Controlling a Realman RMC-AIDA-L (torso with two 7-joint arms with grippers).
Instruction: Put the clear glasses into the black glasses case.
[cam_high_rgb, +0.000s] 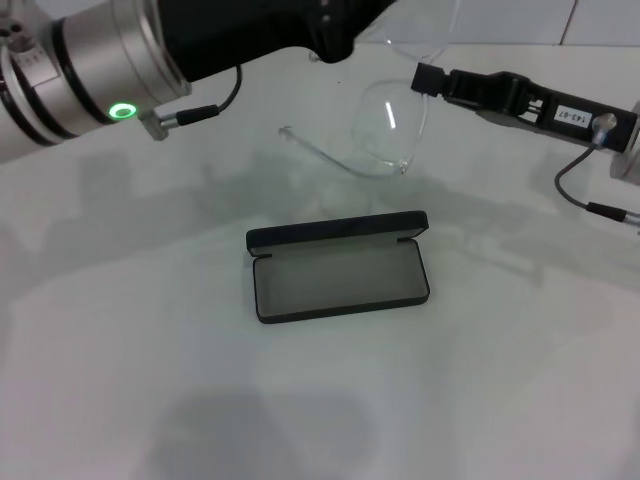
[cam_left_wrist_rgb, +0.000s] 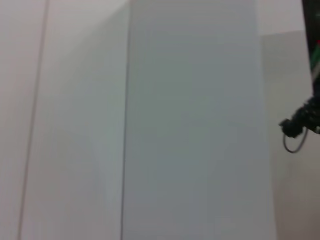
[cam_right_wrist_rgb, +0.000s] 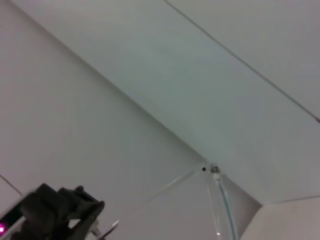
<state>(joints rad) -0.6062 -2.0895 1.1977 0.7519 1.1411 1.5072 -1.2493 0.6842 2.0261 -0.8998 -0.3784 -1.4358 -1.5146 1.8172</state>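
Head view: the slim rectangular black glasses case (cam_high_rgb: 340, 268) lies open near the middle of the white table (cam_high_rgb: 120, 380), its hinged lid tipped back on the far side and the matte grey lining bare, with nothing in it yet. Beyond it, well apart on the far side, the fully transparent plastic clear glasses (cam_high_rgb: 385, 135) are held up off the table by the right gripper (cam_high_rgb: 428, 80), which reaches in from the right and appears clamped on the bridge between the two lenses; one thin clear arm trails out to the left, low near the table. The left gripper sits at the far top edge, largely hidden; I cannot tell how its fingers stand.

Left wrist view: only pale flat wall panels, and a dark part of the other arm at one edge.

Right wrist view: a clear hinge with a small screw and a thin clear arm of the glasses against pale panels.

The carry looks under way. Next, the glasses probably need folding, then lowering nearer, lengthwise into the lining.
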